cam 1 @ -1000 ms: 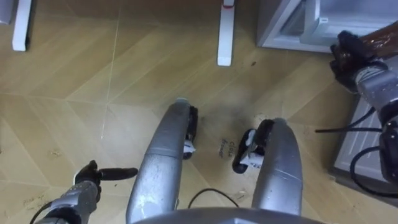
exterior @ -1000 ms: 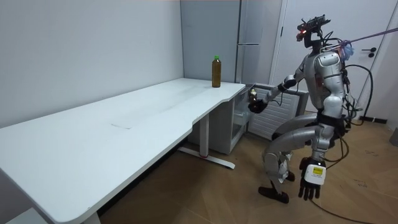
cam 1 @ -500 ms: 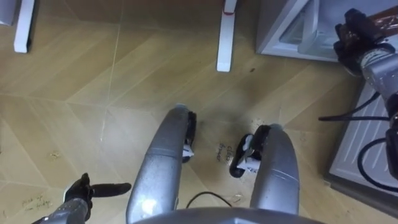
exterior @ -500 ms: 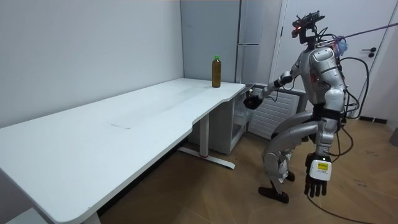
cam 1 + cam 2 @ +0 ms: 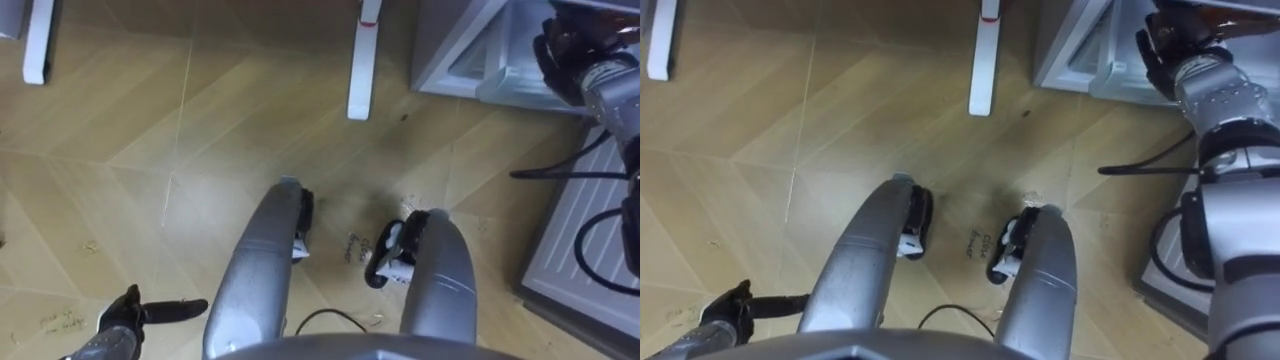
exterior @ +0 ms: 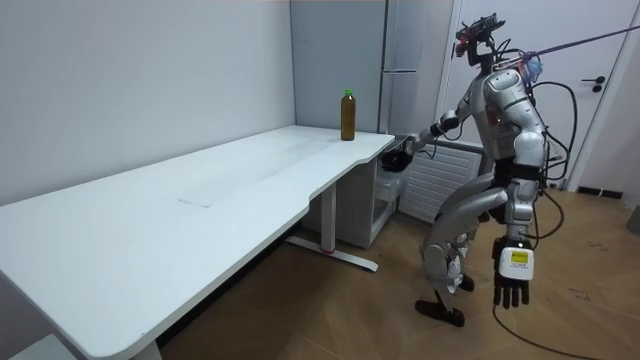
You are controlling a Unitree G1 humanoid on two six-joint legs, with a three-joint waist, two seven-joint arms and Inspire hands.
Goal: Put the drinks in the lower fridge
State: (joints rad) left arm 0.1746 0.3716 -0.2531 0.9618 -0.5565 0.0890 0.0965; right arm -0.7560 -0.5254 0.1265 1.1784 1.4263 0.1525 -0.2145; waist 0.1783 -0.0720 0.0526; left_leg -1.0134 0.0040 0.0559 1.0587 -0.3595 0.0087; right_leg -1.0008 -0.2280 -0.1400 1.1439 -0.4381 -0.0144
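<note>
Knees bent on the wooden floor (image 5: 200, 120), the robot hangs its left hand (image 6: 511, 290) at its side, fingers straight and apart. Its right hand (image 5: 568, 55) is at the open lower fridge (image 5: 470, 45), fingers starting to open around a brown drink bottle (image 5: 603, 7). A second bottle (image 6: 348, 115) stands on the white surface (image 6: 200, 190).

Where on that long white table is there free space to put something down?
Nearly all of the white table is bare, from its near end up to the bottle standing at the far corner. It gets crowded by the lower fridge, where the robot's right hand reaches.
</note>
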